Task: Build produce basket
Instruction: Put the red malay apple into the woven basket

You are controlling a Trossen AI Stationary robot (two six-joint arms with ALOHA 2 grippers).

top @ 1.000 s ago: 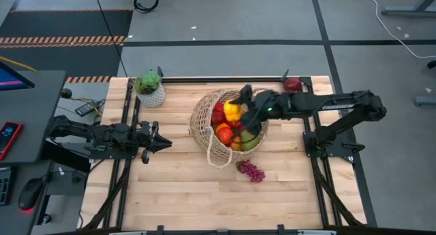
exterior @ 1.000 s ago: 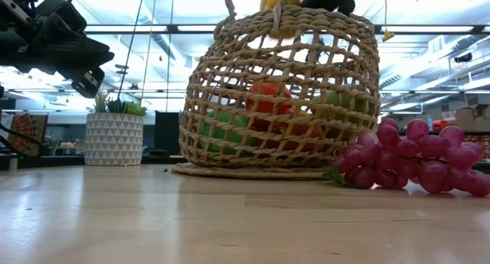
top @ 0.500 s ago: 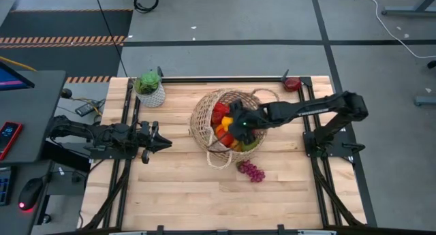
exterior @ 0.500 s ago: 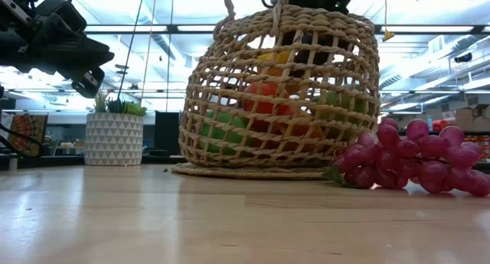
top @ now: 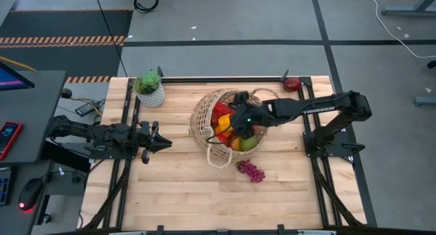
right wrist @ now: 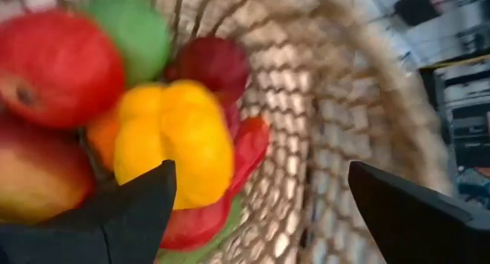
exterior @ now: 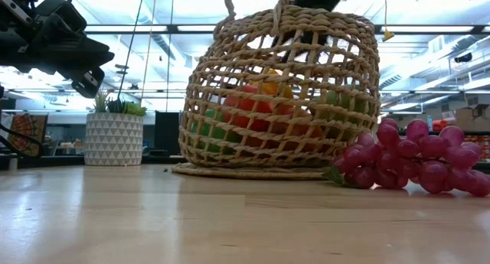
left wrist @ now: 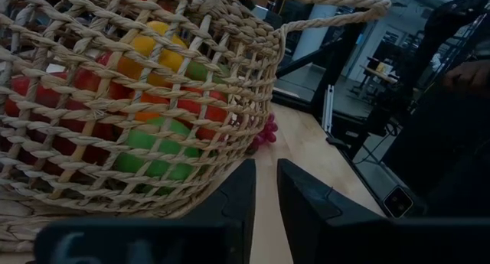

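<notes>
High view: basket [top: 208,119] near the tabletop's middle, nearer the far edge, filled with produce [top: 228,129] in red, yellow, orange and green. Right gripper [top: 236,119] over the basket's mouth, just above the fruit, fingers spread wide and grasping nothing. Grapes [top: 251,171] on the wood just beside the basket, toward the near edge. Left gripper [top: 162,144] above the left edge, fingers slightly apart, empty. Plant pot [top: 150,89] at the far left corner; small red thing [top: 292,84] at the far right corner. Low view: basket [exterior: 279,96] upright on the tabletop, red, green and yellow produce [exterior: 260,103] visible through the weave, grapes [exterior: 406,164] touching its base, pot [exterior: 115,138] well apart. Left wrist view: slightly parted fingers [left wrist: 237,210] pointing at the basket wall [left wrist: 138,103]. Right wrist view: yellow pepper [right wrist: 176,138] lying free among red and green fruit, between the parted fingers [right wrist: 126,210].
</notes>
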